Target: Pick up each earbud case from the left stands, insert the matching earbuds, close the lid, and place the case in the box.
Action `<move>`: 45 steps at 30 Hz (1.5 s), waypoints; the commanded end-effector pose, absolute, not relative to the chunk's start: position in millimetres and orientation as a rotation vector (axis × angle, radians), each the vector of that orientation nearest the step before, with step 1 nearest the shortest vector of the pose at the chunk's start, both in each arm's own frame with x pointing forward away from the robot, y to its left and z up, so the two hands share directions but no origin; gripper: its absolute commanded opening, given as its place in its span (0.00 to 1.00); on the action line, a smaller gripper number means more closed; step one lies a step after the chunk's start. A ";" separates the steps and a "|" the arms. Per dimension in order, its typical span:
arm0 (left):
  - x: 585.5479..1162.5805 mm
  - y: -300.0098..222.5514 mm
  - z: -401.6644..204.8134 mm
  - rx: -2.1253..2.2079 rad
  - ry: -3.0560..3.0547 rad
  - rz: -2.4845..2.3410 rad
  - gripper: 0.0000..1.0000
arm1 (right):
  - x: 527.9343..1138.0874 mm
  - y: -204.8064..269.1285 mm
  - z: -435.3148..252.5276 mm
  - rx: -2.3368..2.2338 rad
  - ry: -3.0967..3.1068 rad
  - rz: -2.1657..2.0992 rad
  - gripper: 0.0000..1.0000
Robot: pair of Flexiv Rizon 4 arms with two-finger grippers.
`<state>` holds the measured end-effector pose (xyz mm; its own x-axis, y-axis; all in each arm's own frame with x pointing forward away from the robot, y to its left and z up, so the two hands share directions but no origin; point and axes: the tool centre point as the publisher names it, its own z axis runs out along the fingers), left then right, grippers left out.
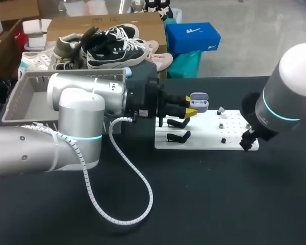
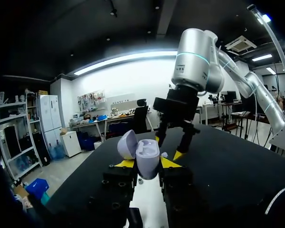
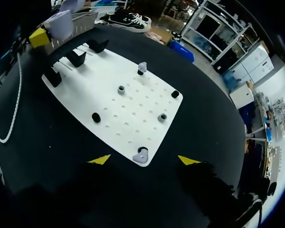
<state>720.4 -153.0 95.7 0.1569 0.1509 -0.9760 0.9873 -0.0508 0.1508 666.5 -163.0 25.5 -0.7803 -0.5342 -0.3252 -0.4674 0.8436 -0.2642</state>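
Lavender earbud case (image 1: 199, 101), lid open, sits clamped in the left tool (image 1: 189, 107) at frame centre; the right tool (image 3: 145, 160), fingers apart, hangs over the white perforated board (image 1: 204, 138) at its lower right corner.

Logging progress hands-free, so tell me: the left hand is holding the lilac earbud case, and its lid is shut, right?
Not quite. The left hand does hold the earbud case between its fingers, but the lid is open, tipped back to one side. The left wrist view shows this plainly.
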 end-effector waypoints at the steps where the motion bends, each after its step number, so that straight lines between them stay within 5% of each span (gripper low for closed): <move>1: 721.4 -152.9 95.0 1.421 1.182 -1.046 0.00 | 659.3 -164.2 24.1 -0.720 2.596 -0.315 0.73; 5: 721.4 -152.9 95.0 1.421 1.182 -1.046 0.00 | 658.1 -164.2 24.2 -0.719 2.600 -0.313 0.72; 11: 721.4 -152.9 95.0 1.421 1.182 -1.046 0.00 | 658.6 -160.3 21.2 -0.731 2.609 -0.285 0.58; 18: 721.4 -152.9 95.0 1.421 1.182 -1.046 0.00 | 660.1 -157.0 17.7 -0.738 2.620 -0.239 0.71; 23: 721.4 -152.9 95.0 1.421 1.182 -1.046 0.00 | 659.5 -155.6 17.8 -0.736 2.619 -0.260 0.66; 32: 721.4 -152.9 95.0 1.421 1.182 -1.046 0.00 | 659.3 -155.9 19.7 -0.723 2.616 -0.268 0.40; 45: 721.4 -152.9 95.0 1.421 1.182 -1.046 0.00 | 662.4 -156.2 20.5 -0.705 2.614 -0.269 0.37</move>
<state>720.4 -152.9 95.7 0.1570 0.1507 -0.9760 0.9872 -0.0507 0.1510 663.5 -155.7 21.3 -0.7861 -0.5190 -0.3356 -0.4413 0.8515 -0.2832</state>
